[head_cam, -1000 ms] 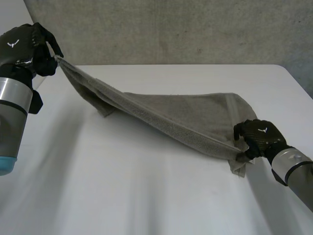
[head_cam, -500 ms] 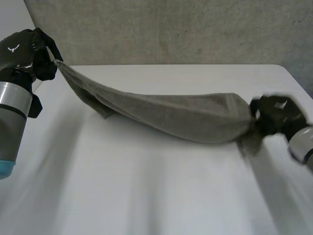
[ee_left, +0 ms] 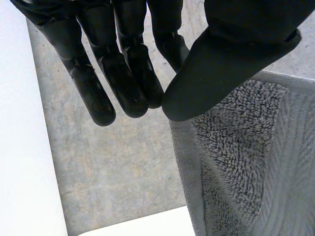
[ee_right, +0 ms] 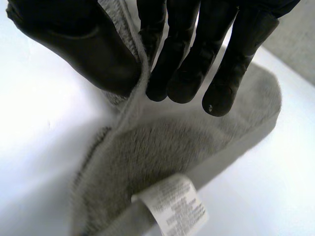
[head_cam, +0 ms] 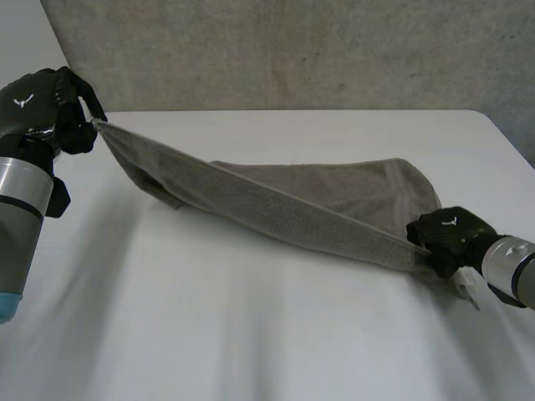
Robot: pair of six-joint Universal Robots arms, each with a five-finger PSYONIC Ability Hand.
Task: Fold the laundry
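A grey towel (head_cam: 318, 200) stretches across the white table (head_cam: 251, 334) between my two hands. My left hand (head_cam: 46, 104) is raised at the far left and pinches one corner of the towel (ee_left: 236, 147) between thumb and fingers (ee_left: 123, 73). My right hand (head_cam: 447, 238) is low at the near right, with its thumb and fingers (ee_right: 182, 59) shut on the opposite corner of the towel (ee_right: 147, 162). A white care label (ee_right: 174, 206) hangs from the cloth below that hand. The towel's edge runs taut between the hands, and the rest sags onto the table behind.
A grey wall (head_cam: 292, 50) runs behind the table's far edge. The table's right edge (head_cam: 514, 142) lies close to my right hand. Bare tabletop lies in front of the towel.
My right hand swung up and to the right with the towel corner, then came back down toward the near right. The towel's edge is now pulled tauter. The left hand has barely moved.
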